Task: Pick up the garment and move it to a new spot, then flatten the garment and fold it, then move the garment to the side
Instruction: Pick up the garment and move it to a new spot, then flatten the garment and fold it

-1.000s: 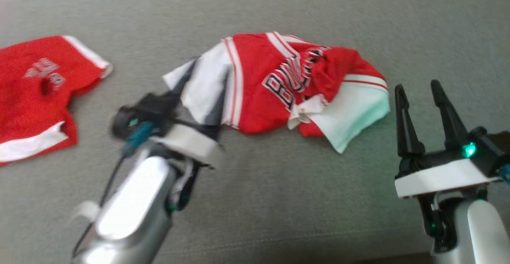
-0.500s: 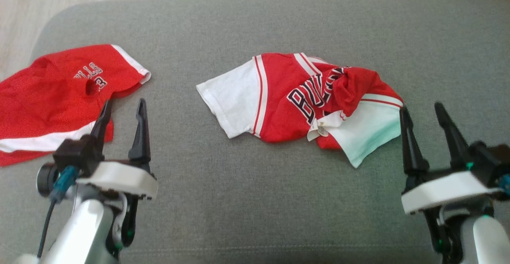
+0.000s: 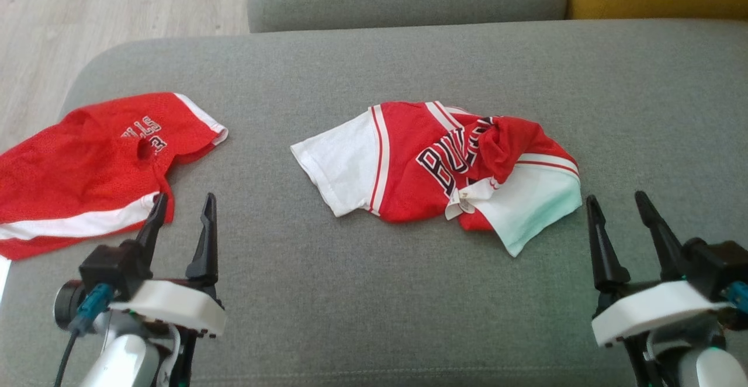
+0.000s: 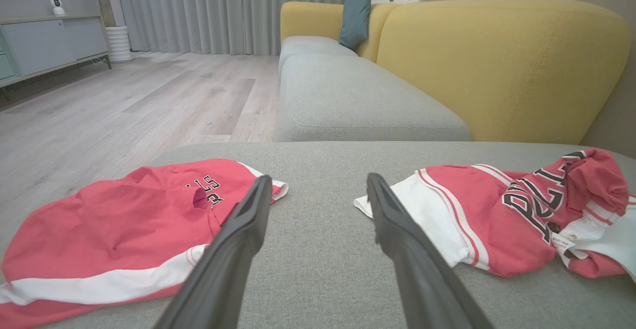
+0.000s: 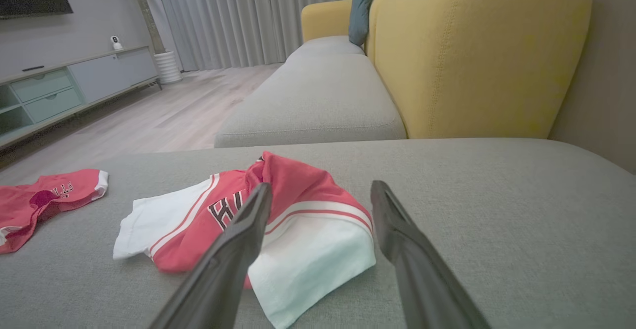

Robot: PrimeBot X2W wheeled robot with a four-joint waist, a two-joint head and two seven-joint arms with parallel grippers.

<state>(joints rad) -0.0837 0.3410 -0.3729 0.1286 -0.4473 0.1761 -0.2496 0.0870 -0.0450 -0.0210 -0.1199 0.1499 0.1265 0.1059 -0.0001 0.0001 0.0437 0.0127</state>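
Now that the left gripper (image 3: pixel 184 198) has drawn back from the crumpled red-and-white garment (image 3: pixel 432 168) lying mid-cushion on the grey sofa (image 3: pixel 374 59), both sets of jaws stand released and empty; flattening and folding likely remain ahead.

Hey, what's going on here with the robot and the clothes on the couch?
A two-armed robot is set to tidy clothes on a grey couch. A crumpled red-and-white shirt lies in the middle, not yet flattened or folded. A second red garment lies off to the left. The left gripper hovers open by that red garment, and the right gripper hovers open just beside the shirt. Neither holds anything.
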